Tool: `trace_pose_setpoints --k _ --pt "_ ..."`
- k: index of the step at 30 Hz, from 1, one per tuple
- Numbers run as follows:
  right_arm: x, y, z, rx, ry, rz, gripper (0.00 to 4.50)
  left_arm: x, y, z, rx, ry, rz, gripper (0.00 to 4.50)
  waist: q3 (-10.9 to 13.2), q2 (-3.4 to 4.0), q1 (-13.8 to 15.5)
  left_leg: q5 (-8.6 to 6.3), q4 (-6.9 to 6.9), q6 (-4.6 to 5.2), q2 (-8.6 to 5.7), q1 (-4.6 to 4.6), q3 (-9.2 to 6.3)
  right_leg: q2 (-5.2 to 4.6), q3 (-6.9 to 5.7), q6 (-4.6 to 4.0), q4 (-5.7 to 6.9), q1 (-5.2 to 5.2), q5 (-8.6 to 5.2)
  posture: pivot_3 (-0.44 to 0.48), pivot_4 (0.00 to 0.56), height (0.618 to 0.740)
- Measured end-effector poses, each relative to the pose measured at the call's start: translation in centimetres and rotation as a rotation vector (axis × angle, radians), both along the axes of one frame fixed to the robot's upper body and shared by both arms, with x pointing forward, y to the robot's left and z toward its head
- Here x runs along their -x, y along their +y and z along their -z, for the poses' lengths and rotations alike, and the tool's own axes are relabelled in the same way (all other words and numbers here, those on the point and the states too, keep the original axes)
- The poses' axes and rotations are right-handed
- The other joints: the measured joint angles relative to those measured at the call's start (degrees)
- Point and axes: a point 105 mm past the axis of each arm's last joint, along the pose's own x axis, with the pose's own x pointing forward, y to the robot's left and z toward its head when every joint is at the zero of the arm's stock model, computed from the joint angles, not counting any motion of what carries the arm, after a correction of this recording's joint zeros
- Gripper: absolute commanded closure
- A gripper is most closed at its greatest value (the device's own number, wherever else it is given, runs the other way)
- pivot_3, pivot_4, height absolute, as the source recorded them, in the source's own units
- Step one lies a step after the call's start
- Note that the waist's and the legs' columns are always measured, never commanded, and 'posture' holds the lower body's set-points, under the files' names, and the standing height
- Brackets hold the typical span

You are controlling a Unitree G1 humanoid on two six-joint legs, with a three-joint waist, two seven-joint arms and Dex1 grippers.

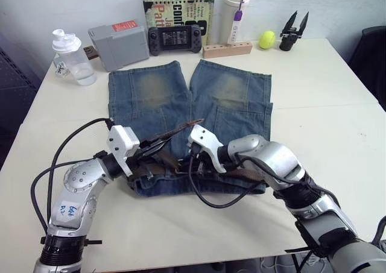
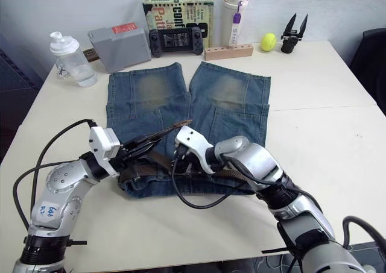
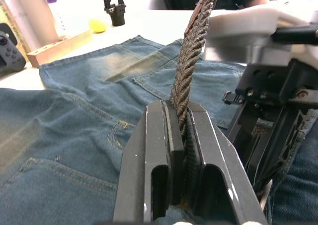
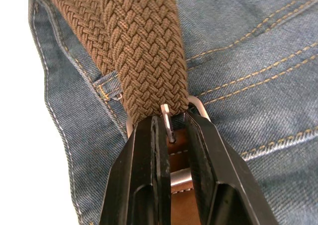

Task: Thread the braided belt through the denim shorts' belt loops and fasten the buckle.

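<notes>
The denim shorts [image 1: 181,104] lie flat on the white table, legs pointing away and waistband nearest me. The braided belt [image 4: 139,51] runs along the waistband. My left gripper [image 3: 180,108] is shut on the belt's free end, and the strap rises from the fingers to its tan tip [image 1: 196,123]. Over the middle of the waistband, my right gripper [image 4: 170,118] is shut on the silver buckle [image 4: 198,106], its fingers flanking the prong. A belt loop [image 4: 107,88] shows beside the strap. The two grippers [image 1: 158,145] [image 1: 194,160] sit close together.
Along the table's far edge stand a clear bottle [image 1: 72,57], a grey box [image 1: 119,44], a game controller [image 1: 175,39], a book [image 1: 178,11], a white tumbler [image 1: 234,14], a wooden block [image 1: 227,49], a yellow ball [image 1: 267,40] and a black gripper tool [image 1: 292,32].
</notes>
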Motion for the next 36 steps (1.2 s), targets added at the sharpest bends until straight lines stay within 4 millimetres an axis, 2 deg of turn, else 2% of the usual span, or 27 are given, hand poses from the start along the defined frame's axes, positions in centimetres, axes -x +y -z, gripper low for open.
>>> trace_pose_setpoints --k 5,9,18,23,28,32,36 --pt "0.0 0.2 0.1 0.06 -0.008 -0.056 3.64 -0.7 -0.6 -0.7 -0.003 -0.009 0.03 4.5 -0.01 0.0 -0.03 0.0 0.0 0.0 0.0 0.0 0.0 0.0 -0.01 0.0 0.0 0.0 0.0 0.0 0.15 0.726" --pt "-0.1 0.4 0.1 0.107 -0.032 -0.108 3.64 -1.5 -1.1 -2.1 -0.025 -0.021 0.085 4.5 -0.03 -0.04 0.03 0.0 0.01 0.0 -0.01 -0.01 0.03 0.01 -0.04 0.0 0.0 0.02 0.0 0.0 0.15 0.726" --pt "-0.3 1.6 0.4 0.157 -0.068 -0.196 3.64 -3.4 -2.1 -4.3 -0.125 -0.02 0.287 4.5 -0.13 -0.11 -1.15 0.01 0.0 -0.02 -0.01 0.03 0.03 0.05 -0.08 0.0 0.0 0.07 0.0 0.0 0.15 0.726" --pt "-0.3 2.0 0.5 0.163 -0.075 -0.22 3.64 -4.2 -3.8 -4.8 -0.16 -0.02 0.413 4.5 -0.19 -0.11 -1.44 0.02 0.0 -0.04 0.02 0.06 0.04 0.11 -0.08 0.0 0.02 0.07 0.0 0.0 0.15 0.726" --pt "-0.2 2.1 0.6 0.175 -0.084 -0.228 3.64 -4.7 -7.1 -5.7 -0.175 -0.051 0.548 4.5 -0.34 -0.24 -1.23 0.03 0.05 -0.05 0.01 0.05 0.03 0.09 -0.07 0.0 0.03 0.1 0.0 0.0 0.15 0.726" --pt "-0.2 1.9 0.9 0.186 -0.087 -0.225 3.64 -4.9 -7.8 -6.0 -0.194 -0.067 0.587 4.5 -0.8 0.17 -1.2 0.03 0.05 -0.04 -0.02 0.06 0.02 0.05 -0.07 0.0 0.03 0.12 0.0 0.0 0.15 0.726" --pt "-0.3 1.6 1.0 0.195 -0.09 -0.217 3.64 -5.0 -8.1 -5.9 -0.189 -0.065 0.602 4.5 -1.05 0.12 -0.94 0.03 0.13 -0.04 -0.05 0.09 -0.06 0.01 -0.1 0.0 0.02 0.23 0.0 0.0 0.15 0.726"
